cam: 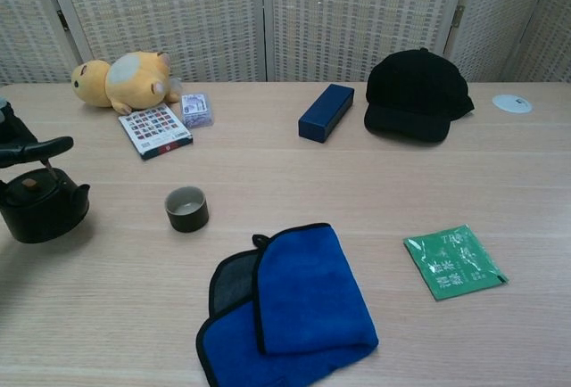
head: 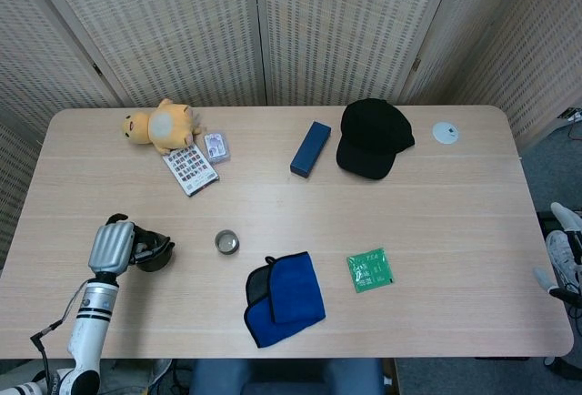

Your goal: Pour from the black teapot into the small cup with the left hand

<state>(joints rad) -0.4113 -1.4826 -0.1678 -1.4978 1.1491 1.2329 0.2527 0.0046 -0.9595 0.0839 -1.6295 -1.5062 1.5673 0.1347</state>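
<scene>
A pale wood-grain table (head: 382, 222) with rounded corners is filling most of both views, and woven cream folding screens (head: 346, 22) are standing close behind its far edge; a strip of grey floor (head: 546, 177) is showing past the table's right end in the head view. The black teapot (cam: 37, 209) is being held just above the table near the left front corner, and the small cup (cam: 186, 208) is standing apart from it toward the centre, mouth up. The left hand (head: 109, 246) is hanging right at the teapot, a dark finger reaching out over the lid, and it is gripping the handle. The right hand is partly showing at the right edge of the head view. A folded blue cloth (cam: 290, 305) is lying near the front edge with a green packet (cam: 453, 261) beside it. Along the far side a yellow plush toy (cam: 120, 79), a patterned card (cam: 155, 130), a navy box (cam: 326, 111), a black cap (cam: 417, 94) and a small white disc (cam: 512, 102) are resting.
</scene>
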